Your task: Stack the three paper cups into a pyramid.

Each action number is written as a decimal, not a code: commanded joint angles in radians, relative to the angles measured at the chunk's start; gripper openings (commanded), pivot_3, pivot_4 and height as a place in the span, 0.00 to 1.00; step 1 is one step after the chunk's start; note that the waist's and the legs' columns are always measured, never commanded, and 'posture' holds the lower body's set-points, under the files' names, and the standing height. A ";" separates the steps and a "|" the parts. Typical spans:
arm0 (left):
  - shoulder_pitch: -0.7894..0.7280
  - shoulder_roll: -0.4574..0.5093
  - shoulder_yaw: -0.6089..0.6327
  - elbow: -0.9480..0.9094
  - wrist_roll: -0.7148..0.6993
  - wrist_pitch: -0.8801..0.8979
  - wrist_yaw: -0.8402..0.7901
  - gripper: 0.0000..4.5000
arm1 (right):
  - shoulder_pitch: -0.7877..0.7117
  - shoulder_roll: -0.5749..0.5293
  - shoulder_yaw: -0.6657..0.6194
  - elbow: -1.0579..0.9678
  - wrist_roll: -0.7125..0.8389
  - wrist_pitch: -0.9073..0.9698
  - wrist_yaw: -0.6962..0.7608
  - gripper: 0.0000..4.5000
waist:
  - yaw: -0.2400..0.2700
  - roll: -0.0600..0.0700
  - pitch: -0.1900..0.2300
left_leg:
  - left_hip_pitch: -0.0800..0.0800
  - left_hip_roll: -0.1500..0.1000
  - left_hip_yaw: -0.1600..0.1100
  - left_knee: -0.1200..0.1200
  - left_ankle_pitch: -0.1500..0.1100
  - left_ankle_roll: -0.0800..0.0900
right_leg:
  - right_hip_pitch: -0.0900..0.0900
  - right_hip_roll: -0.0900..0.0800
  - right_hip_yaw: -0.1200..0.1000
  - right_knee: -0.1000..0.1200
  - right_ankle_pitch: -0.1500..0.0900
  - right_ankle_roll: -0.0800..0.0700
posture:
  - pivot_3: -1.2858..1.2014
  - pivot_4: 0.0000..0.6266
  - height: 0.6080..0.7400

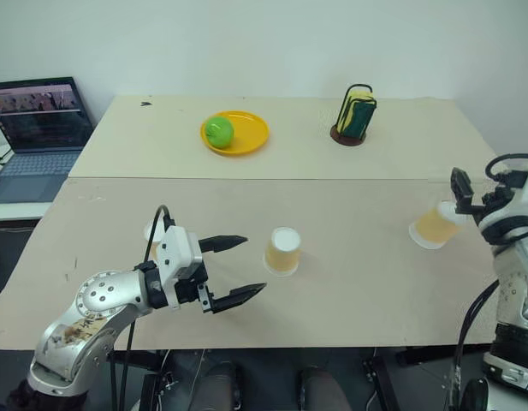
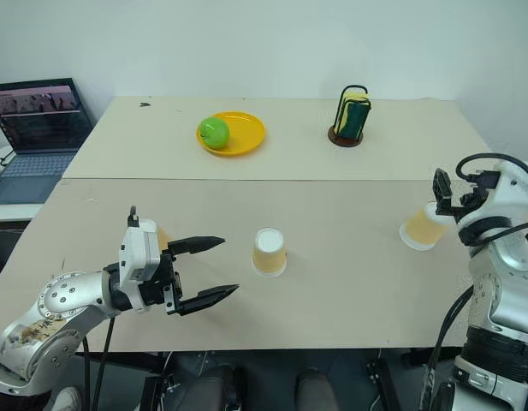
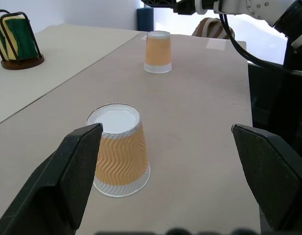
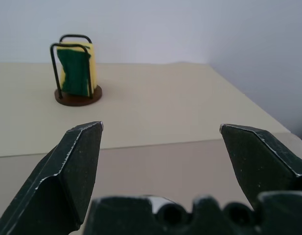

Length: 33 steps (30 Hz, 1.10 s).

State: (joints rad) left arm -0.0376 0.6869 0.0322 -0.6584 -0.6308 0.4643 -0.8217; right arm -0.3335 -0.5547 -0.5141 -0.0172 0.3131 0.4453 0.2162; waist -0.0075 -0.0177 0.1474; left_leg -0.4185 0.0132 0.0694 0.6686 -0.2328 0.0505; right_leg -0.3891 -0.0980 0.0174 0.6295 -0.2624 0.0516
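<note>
A laptop [image 1: 37,137] sits off the table's [image 1: 349,282] left edge, its screen lit. Above the near left part of the table hangs the left gripper [image 1: 234,270], fingers spread wide and holding nothing, pointing toward the table's middle. A cup [image 1: 151,237] is mostly hidden behind that gripper's wrist, so just a sliver of it shows near the left edge. The middle cup [image 1: 282,251] stands upside down, white base up, in the near half of the table, just beyond the left gripper's fingertips and apart from them. Toward the far edge, a yellow plate [image 1: 246,137] carries a green apple [image 1: 219,131] on its left side. To the right of it, also near the far edge, a wire holder [image 1: 356,114] on a round brown base keeps a green and yellow sponge upright. The third cup [image 1: 432,226] stands by the right edge, right beside the right gripper [image 1: 459,190], whose fingers are parted and empty in the wrist view.
</note>
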 commanded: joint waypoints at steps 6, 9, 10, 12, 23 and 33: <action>-0.006 0.004 0.010 -0.019 -0.019 0.008 -0.001 1.00 | 0.012 0.037 0.027 0.054 -0.010 -0.055 0.007 0.99 | -0.005 0.000 0.000 | 0.000 0.000 0.000 0.000 0.000 0.000 | 0.000 0.000 0.001 0.000 0.000 0.000 | 0.52 0.24 0.96; -0.006 0.002 0.010 -0.022 -0.019 0.011 0.003 1.00 | 0.011 0.051 0.037 0.071 -0.003 -0.058 0.011 0.99 | -0.005 0.000 0.000 | 0.000 0.000 0.000 0.000 0.000 0.000 | 0.000 0.001 0.001 0.000 0.000 0.000 | 0.52 0.24 0.96; -0.005 0.003 0.010 -0.023 -0.019 0.012 0.004 1.00 | 0.011 0.053 0.041 0.078 -0.006 -0.062 0.013 0.99 | -0.005 0.000 0.000 | 0.000 0.000 0.000 0.000 0.000 0.000 | 0.000 0.001 0.001 0.000 0.000 0.000 | 0.52 0.24 0.96; -0.008 0.000 0.010 -0.026 -0.020 0.017 0.010 1.00 | 0.008 0.055 0.046 0.101 -0.012 -0.071 0.014 0.99 | -0.005 0.000 0.000 | 0.000 0.000 0.000 0.000 0.000 0.000 | 0.000 0.001 0.001 0.000 0.000 0.000 | 0.52 0.24 0.96; -0.023 -0.010 0.007 -0.032 -0.025 0.038 0.031 1.00 | 0.007 0.042 0.064 0.141 -0.029 -0.107 0.017 0.99 | -0.005 0.000 0.000 | 0.000 0.000 0.000 0.000 0.000 0.000 | 0.000 0.001 0.001 0.000 0.000 0.000 | 0.52 0.24 0.96; -0.036 -0.012 0.003 -0.032 -0.027 0.045 0.033 1.00 | 0.006 0.036 0.054 0.129 -0.022 -0.101 0.016 0.87 | -0.005 0.000 0.000 | 0.000 0.000 0.000 0.000 0.000 0.000 | 0.000 0.001 0.001 0.000 0.000 0.000 | 0.52 0.24 0.96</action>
State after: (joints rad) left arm -0.0637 0.6748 0.0301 -0.6589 -0.6421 0.5070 -0.7935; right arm -0.3153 -0.4977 -0.4406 0.1424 0.2869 0.3731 0.2348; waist -0.0124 -0.0174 0.1473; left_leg -0.4182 0.0134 0.0693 0.6686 -0.2327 0.0504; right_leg -0.3890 -0.0972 0.0185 0.6299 -0.2623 0.0517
